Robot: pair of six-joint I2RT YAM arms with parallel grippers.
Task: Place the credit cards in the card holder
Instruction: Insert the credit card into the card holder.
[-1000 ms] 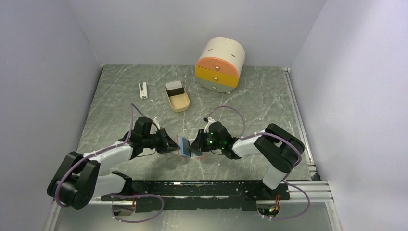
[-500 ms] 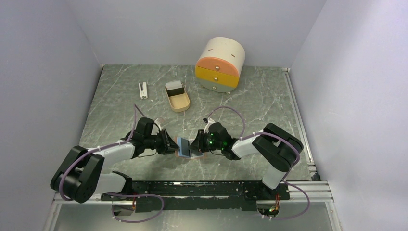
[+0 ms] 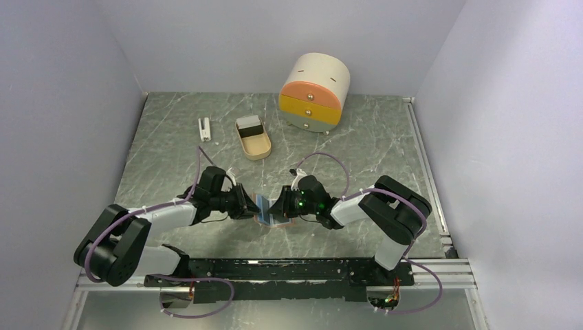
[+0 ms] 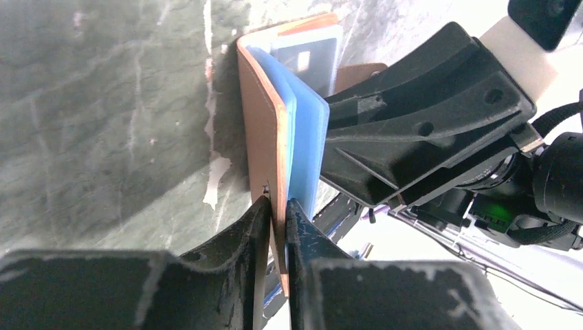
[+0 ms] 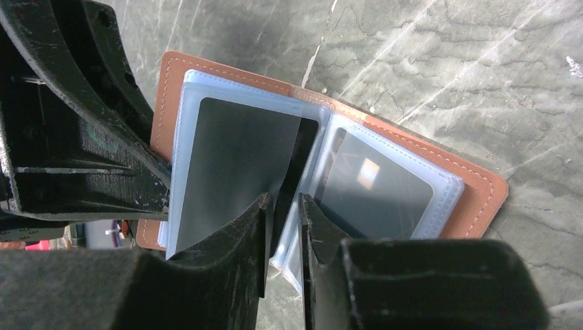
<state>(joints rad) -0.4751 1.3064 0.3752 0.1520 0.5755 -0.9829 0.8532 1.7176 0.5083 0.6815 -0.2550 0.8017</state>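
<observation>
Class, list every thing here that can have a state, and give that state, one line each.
Card holder: open, one cover raised.
Cards: two dark ones, in clear pockets.
Left gripper: shut on the raised cover.
Right gripper: part open at a clear pocket.
Drawers: all three shut.
Tray: upright, something dark in its far end.

Logging both units from here: left arm (image 3: 148, 220) and right arm (image 3: 385, 213) match, with white link shells between bulky black joint housings. Each trails a looping purple cable (image 3: 322, 154), and both are bolted to a black base rail (image 3: 275, 271) at 6 o'clock. Green lights (image 3: 300, 203) glow on the right wrist near centre; I see left gripper (image 4: 276, 206) and right gripper (image 5: 283, 206) fingers matte black, scuffed grey at the edges.
</observation>
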